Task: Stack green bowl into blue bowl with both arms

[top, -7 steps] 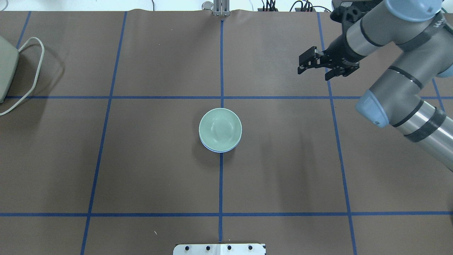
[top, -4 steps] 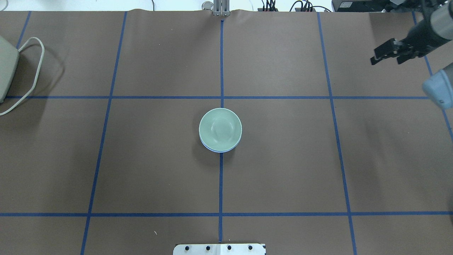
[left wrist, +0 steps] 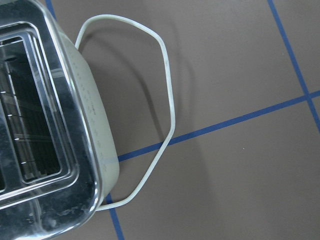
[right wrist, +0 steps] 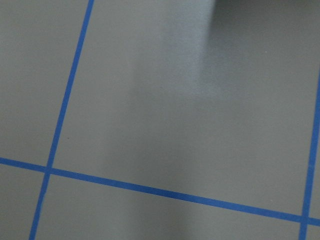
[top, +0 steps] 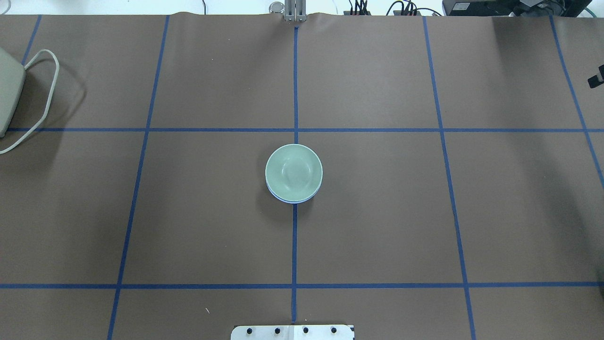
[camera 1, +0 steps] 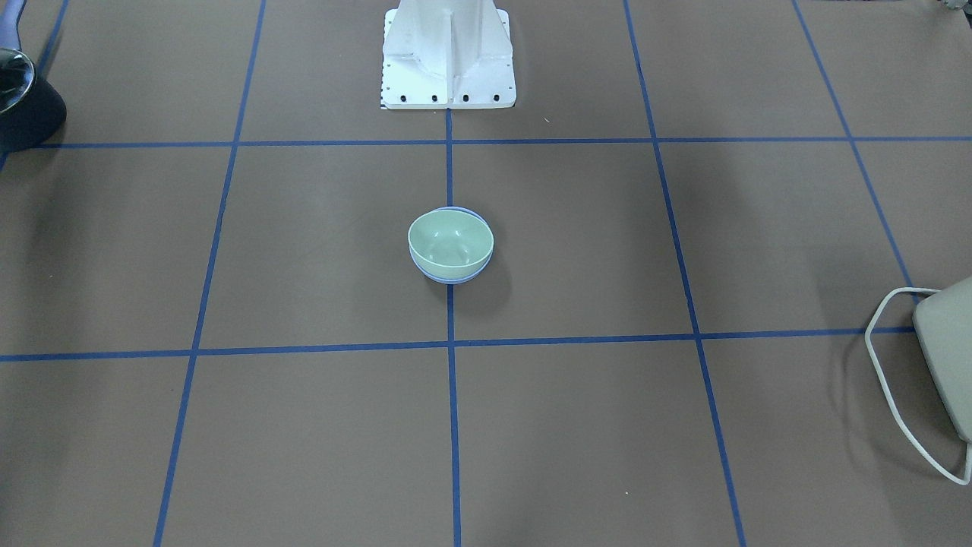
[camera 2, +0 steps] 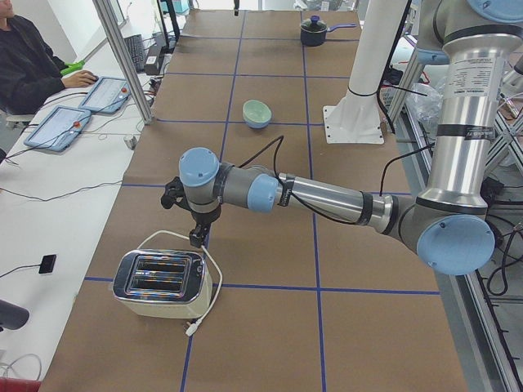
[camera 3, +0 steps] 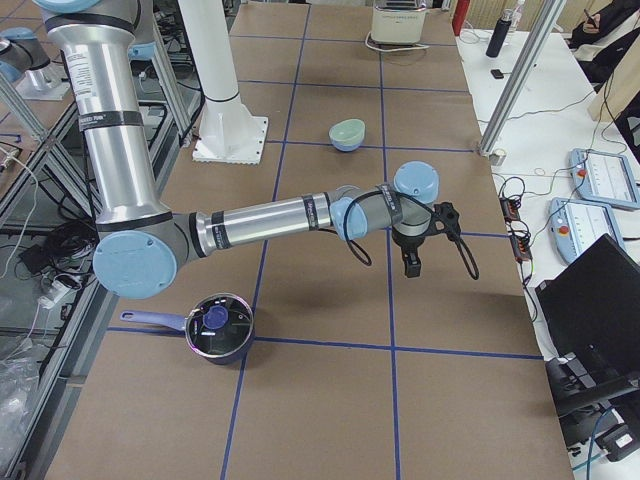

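The green bowl (top: 293,171) sits nested inside the blue bowl (top: 284,199) at the middle of the table, on the centre tape line. Only a thin blue rim shows around it. In the front-facing view the green bowl (camera 1: 449,239) rests in the blue bowl (camera 1: 448,276). My left gripper (camera 2: 196,238) hangs over the toaster, far from the bowls; it is open. My right gripper (camera 3: 412,267) hangs over bare table at the right end; only a black sliver (top: 595,79) shows at the overhead view's edge, and the gripper is open.
A chrome toaster (camera 2: 161,283) with a white cord (left wrist: 167,100) stands at the table's left end. A dark pot with a lid (camera 3: 215,327) stands at the right end. The white base pedestal (camera 1: 448,53) is in front of the bowls. An operator (camera 2: 33,57) sits at the side desk.
My right arm has swung away to the right, from over the table's back right to almost out of the overhead view. The nested bowls have not moved.
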### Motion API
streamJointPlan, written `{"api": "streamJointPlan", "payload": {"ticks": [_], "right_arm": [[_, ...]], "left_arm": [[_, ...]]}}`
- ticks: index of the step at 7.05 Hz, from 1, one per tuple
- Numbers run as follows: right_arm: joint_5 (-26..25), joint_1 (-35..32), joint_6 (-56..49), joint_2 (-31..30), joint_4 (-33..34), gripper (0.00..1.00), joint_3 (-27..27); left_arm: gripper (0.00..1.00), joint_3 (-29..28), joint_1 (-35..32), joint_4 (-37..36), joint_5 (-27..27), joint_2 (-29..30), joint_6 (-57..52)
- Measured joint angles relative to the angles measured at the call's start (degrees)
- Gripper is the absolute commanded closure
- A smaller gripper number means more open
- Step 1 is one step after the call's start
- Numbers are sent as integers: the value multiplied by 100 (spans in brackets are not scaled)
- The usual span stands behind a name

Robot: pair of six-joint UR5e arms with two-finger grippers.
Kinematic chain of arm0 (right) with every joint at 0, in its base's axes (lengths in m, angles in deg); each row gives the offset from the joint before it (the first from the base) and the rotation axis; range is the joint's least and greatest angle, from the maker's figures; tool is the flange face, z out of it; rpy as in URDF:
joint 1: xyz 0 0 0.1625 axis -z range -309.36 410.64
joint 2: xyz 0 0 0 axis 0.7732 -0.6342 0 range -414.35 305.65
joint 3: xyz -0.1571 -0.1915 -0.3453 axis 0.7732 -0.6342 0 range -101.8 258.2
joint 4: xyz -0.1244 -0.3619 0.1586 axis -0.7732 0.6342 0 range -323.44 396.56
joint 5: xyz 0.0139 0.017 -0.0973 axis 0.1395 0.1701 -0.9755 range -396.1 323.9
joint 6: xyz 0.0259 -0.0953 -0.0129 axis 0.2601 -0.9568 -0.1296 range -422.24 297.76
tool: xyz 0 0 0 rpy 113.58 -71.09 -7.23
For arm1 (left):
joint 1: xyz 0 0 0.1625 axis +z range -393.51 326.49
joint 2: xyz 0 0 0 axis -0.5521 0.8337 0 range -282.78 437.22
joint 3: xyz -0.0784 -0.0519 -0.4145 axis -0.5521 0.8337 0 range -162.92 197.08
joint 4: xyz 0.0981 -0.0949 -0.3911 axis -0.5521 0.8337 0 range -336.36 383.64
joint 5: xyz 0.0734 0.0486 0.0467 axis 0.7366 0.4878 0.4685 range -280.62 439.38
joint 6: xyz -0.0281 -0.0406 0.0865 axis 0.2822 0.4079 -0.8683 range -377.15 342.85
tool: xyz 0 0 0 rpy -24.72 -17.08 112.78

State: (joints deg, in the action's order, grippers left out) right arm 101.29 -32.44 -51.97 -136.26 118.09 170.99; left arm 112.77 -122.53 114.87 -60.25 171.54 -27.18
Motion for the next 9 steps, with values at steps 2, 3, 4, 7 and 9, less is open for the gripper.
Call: {"api": "streamJointPlan", "payload": {"ticks": [2, 3, 4, 7, 9], "right_arm": [[-44, -202, -261, -258, 24, 0, -42], [-81, -260, -278, -347, 23, 0, -35], [-151, -300, -278, -411, 13, 0, -7], [-631, -328, -295, -509, -37, 0, 51], [-680, -330, -290, -523, -37, 0, 56]], "left_arm": [[2, -114, -106, 0, 3, 4, -209], [2, -117, -118, 0, 0, 2, -228], [2, -111, -121, 1, -2, -3, -233], [2, -81, -132, 8, -3, -23, -244], [2, -78, -133, 9, -3, -27, -245]]}}
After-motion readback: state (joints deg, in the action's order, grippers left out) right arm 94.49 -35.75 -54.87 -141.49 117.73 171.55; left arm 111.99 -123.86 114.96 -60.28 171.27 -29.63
